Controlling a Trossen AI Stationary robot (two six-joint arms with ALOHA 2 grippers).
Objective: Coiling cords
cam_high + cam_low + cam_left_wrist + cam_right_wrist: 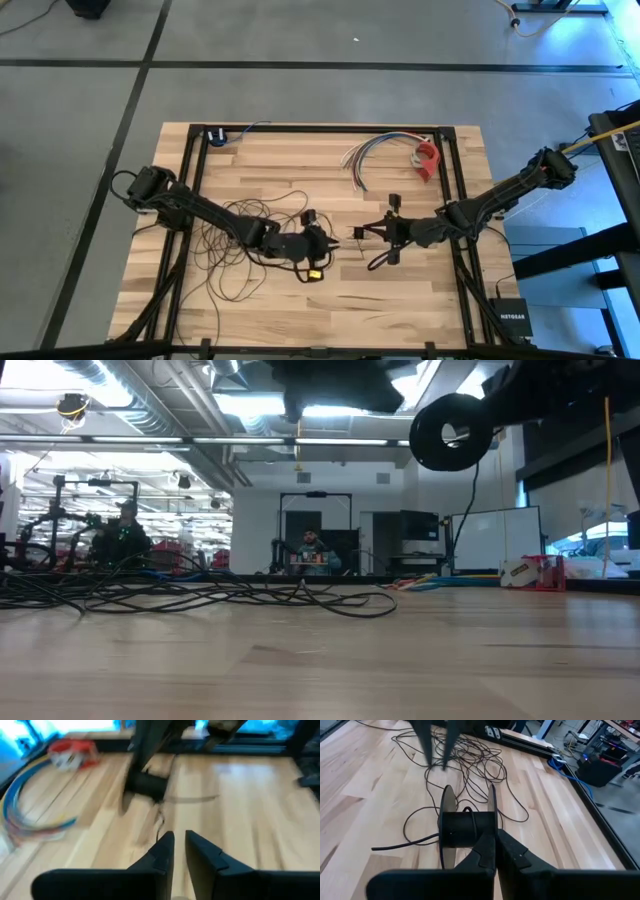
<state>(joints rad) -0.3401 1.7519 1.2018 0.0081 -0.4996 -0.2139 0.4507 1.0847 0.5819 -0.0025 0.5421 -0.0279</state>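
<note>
One cord (235, 235) lies in many loose loops on the desk (330, 290) behind the left tool (330, 243), whose fingers stand slightly apart, holding nothing. Its end runs to one black spool (465, 832) – clamped by the right tool (495, 851), fingers together on the rim. One bundle of coloured wires (375, 155) lies beyond.

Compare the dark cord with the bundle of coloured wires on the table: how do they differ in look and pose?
The dark cord is one long thin black line; the coloured wires are several short strands. The cord lies in loose tangled loops on the left half; the wires form a tidy curved bundle near the far edge. The cord leads onto the black spool at the right claw; nothing touches the wires. Both rest on the wooden table.
</note>
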